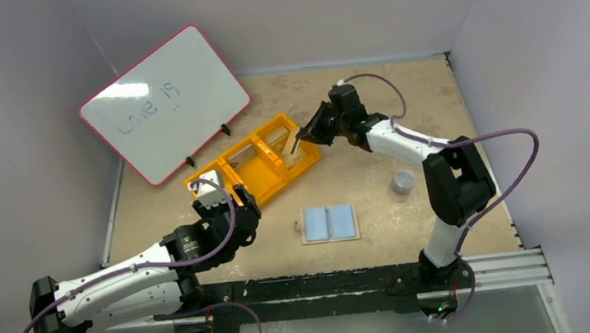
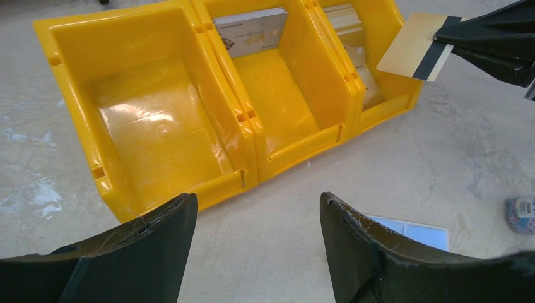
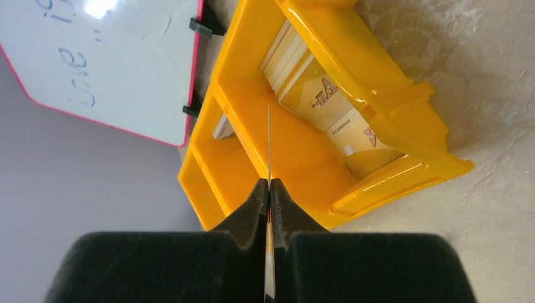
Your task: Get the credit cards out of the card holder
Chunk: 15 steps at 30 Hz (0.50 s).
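1 credit card (image 2: 411, 53), tan: pinched in right fingers (image 3: 261, 197), edge-up, long axis across them, over end compartment of yellow bin (image 2: 252, 120). Its card holder (image 1: 329, 223): open on counter, nearer the robot than those fingers, near left fingers (image 2: 176, 221), which are wide and empty.

**Robot lab test cell**

Reads as a robotics lab bench, not a home or shop. Shows a left arm (image 1: 122, 280) and a right arm (image 1: 405, 142) bolted to a black metal rail (image 1: 329, 283) at the near edge of a bare tan table (image 1: 400, 97). Sits boxed in by plain pale walls (image 1: 301, 17), with purple cables (image 1: 537, 147) looping off the arms. Holds only staged props: yellow bin (image 2: 66, 38), pink-rimmed whiteboard (image 1: 165, 101), open card holder (image 1: 329, 222), small grey container (image 1: 402, 182).
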Motion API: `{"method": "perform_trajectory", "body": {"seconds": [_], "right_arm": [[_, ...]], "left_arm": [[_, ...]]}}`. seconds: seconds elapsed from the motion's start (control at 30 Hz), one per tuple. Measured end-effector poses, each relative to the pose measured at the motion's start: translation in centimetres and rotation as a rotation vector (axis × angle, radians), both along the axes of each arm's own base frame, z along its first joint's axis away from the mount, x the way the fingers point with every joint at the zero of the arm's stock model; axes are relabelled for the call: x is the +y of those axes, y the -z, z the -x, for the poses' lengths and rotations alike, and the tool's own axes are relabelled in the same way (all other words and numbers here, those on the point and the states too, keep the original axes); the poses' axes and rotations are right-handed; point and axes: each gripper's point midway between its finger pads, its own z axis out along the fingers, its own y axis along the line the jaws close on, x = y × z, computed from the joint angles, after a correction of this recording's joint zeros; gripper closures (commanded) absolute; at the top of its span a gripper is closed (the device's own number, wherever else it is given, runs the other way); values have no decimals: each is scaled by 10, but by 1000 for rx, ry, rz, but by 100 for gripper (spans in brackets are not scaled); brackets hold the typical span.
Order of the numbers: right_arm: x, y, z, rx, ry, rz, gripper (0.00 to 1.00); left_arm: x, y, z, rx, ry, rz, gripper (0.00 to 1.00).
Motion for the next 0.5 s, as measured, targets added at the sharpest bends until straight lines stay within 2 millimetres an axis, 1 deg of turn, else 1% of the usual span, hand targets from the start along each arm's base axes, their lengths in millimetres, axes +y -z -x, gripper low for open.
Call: {"method": "perform_trajectory", "body": {"seconds": [0.1, 0.23, 0.33, 0.4, 0.5], "right_arm": [[8, 8, 1, 53, 69, 2, 100], [11, 14, 3, 119, 172, -5, 100], [8, 14, -2, 134, 239, -18, 100], [6, 18, -2, 162, 263, -7, 100], [9, 27, -10, 197, 279, 8, 100]], "left_arm": [[8, 0, 2, 4, -10, -15, 28], [14, 0, 4, 11, -16, -33, 28], [17, 1, 5, 15, -20, -40, 28], [17, 1, 5, 15, -21, -38, 27], [18, 1, 6, 16, -23, -38, 27]]}}
